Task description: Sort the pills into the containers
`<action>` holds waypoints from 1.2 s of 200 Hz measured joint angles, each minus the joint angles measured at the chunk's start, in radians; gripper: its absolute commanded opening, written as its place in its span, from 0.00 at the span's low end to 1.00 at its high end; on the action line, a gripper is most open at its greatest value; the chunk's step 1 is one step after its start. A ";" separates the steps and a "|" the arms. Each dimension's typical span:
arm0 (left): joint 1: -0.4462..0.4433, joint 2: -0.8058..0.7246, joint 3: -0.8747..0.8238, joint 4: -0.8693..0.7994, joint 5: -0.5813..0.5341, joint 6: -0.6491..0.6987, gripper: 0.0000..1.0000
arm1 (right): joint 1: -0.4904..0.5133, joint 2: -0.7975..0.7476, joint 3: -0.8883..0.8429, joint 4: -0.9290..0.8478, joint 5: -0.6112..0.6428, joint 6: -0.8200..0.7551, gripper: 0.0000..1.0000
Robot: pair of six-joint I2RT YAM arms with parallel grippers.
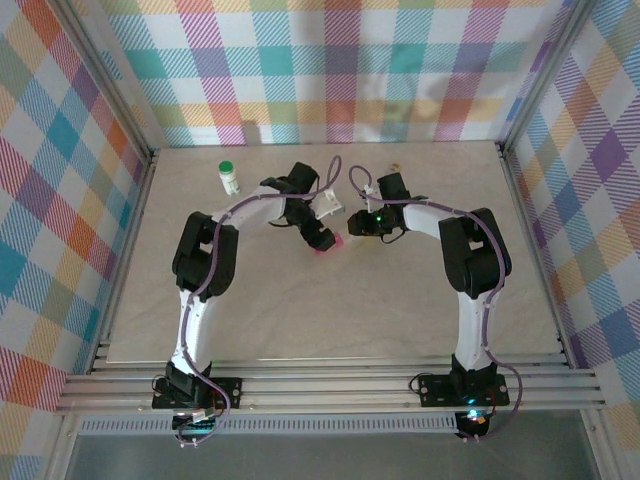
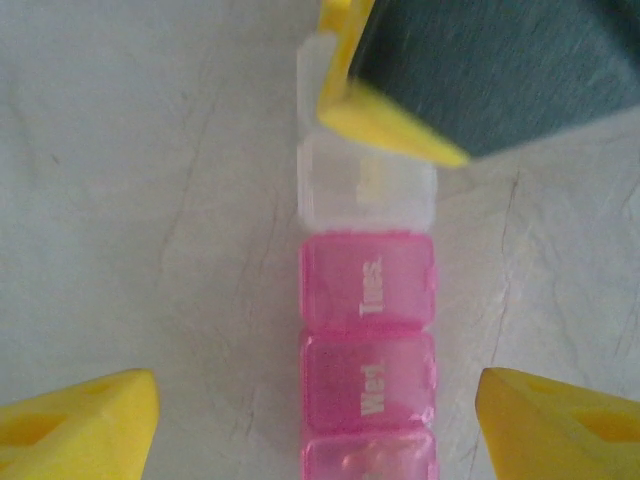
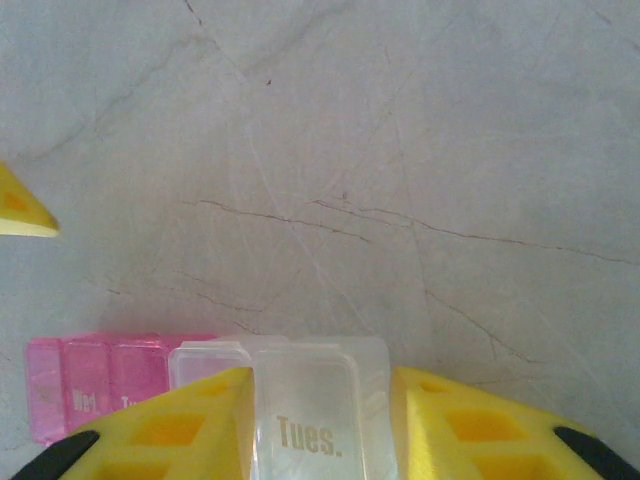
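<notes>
Seen from the left gripper (image 2: 315,390): fingers spread wide, let go, nothing held. Hanging right over the box (image 2: 368,290), flat in the middle of the table (image 1: 300,320), between both grippers. Clenched on the clear far end of that box with the right gripper (image 3: 320,380), one yellow finger pressed to each side. Far off at the far left, a bottle (image 1: 229,178) with a green cap. Maybe a pale pill inside the clear hole, maybe just letters; cannot tell.

Could bump the two grippers together, being so close over one small box, if moved down or farther without care. Could drag or flip the box by lifting or twisting with the right fingers, and spill whatever is inside. Could bend or snap what looks like a raised clear lid by pushing on it. Could let the box slide on the smooth table by loosening the right hold too soon. Could drop a pill in the wrong hole, with the holes packed tight side by side and the pink Tues. and Wed. lids shut. Best to go slow and keep the box pinned flat
</notes>
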 measured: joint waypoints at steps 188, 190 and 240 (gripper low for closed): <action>-0.079 0.045 0.047 -0.003 -0.228 0.019 0.74 | 0.000 0.000 0.000 0.000 -0.001 0.000 0.38; -0.079 0.045 0.047 -0.003 -0.228 0.019 0.74 | 0.000 0.000 0.000 0.000 -0.001 0.000 0.38; -0.080 0.045 0.038 0.010 -0.225 0.019 0.76 | 0.000 0.000 0.000 0.000 -0.001 0.000 0.38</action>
